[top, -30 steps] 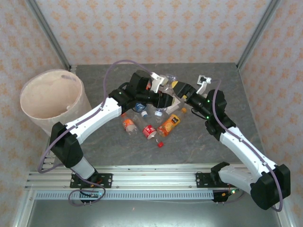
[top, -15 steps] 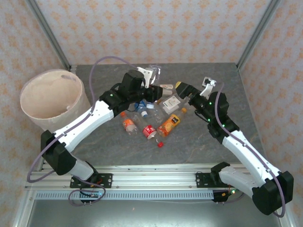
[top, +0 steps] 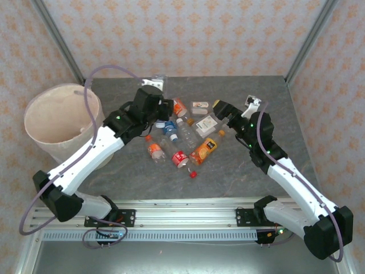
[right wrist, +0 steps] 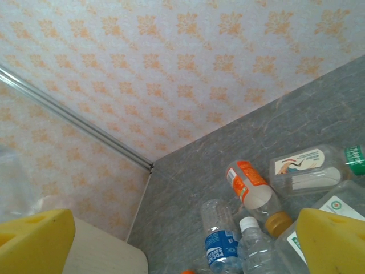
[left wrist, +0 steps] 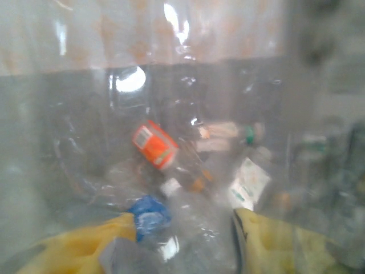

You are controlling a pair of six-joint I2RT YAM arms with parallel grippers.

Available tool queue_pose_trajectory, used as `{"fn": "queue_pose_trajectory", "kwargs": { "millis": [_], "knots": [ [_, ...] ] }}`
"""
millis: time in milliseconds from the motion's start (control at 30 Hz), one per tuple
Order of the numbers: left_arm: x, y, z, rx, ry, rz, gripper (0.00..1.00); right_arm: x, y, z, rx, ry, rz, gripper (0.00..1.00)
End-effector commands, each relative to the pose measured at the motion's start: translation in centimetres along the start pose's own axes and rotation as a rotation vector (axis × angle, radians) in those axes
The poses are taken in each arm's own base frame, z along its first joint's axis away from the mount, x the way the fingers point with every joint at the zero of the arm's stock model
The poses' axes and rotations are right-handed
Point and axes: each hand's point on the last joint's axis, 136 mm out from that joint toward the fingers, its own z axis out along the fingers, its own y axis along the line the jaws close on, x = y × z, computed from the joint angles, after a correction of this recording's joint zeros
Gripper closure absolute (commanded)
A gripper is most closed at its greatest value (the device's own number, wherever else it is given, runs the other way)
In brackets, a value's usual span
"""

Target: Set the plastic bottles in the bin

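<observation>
Your left end effector (top: 156, 85) hung raised between the bin (top: 50, 142), at the bench's (top: 274, 103) left edge, and the pile of plastic bottles (top: 179, 158) lying mid-bench. Its wrist camera showed yellow fingers (left wrist: 80, 248) clamped on a clear bottle (left wrist: 171, 68), which blurred everything behind it. Your right end effector (right wrist: 182, 240) stood wide apart and empty; its camera picked out an orange-labelled bottle (right wrist: 248, 182) near a blue-labelled bottle (right wrist: 219, 242).
</observation>
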Motion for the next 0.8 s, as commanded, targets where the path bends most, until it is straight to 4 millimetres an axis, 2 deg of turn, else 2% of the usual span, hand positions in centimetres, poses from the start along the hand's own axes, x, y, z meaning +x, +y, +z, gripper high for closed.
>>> {"fn": "queue_pose_trajectory", "kwargs": {
  "millis": [0,167,367,467,600,767],
  "knots": [
    [-3.2,3.8,-4.1,-0.121,-0.109,-0.052,0.56,-0.4,-0.6,-0.3,0.030,-0.034,-0.012,0.01],
    [-5.2,7.6,-8.2,-0.202,-0.229,-0.108,0.54,0.0,-0.4,-0.2,0.024,-0.005,-0.020,0.01],
    [-7.3,12.7,-12.8,-0.392,-0.326,-0.116,0.54,0.1,-0.4,-0.1,0.025,0.006,-0.025,0.01],
    [-7.6,15.0,-14.1,-0.486,-0.343,-0.129,0.55,0.2,-0.4,-0.1,0.027,0.006,-0.022,0.01],
    [-7.4,18.1,-14.8,-0.578,-0.364,-0.197,0.55,0.2,-0.6,0.0,0.031,0.006,-0.013,0.01],
    [-6.6,23.5,-16.3,-0.740,-0.407,-0.326,0.55,0.2,-0.7,-0.1,0.036,0.006,-0.015,0.01]
  ]
}}
